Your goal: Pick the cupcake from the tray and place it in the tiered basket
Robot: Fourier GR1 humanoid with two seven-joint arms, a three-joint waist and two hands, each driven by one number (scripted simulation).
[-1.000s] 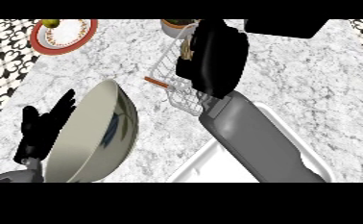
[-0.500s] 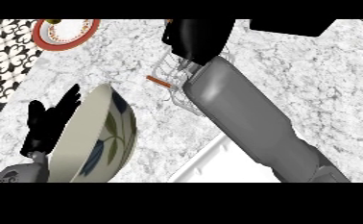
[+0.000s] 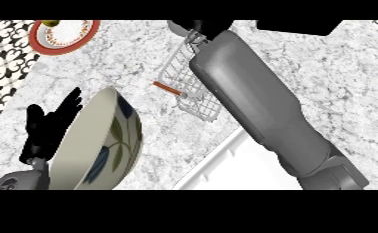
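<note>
Here the cupcake is out of sight. The wire tiered basket (image 3: pixel 193 84) sits on the marble table (image 3: pixel 325 62) just above centre, its long axis running from 12 toward 5 o'clock, with bare room toward 9 o'clock. The right hand (image 3: pixel 198 26) is at its 12 o'clock end, cut by the edge; whether its fingers are apart or together, I cannot tell. The white tray (image 3: pixel 221 164) lies at 6 o'clock. At 8 o'clock the left hand (image 3: pixel 50 124) rests, fingers straight, beside a patterned bowl (image 3: pixel 100 142). A red-rimmed plate (image 3: pixel 65 36) sits at 10 o'clock.

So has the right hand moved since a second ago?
Yes. The right hand has pushed further up the view, past the wire basket, and now shows only partly at the top edge.
</note>
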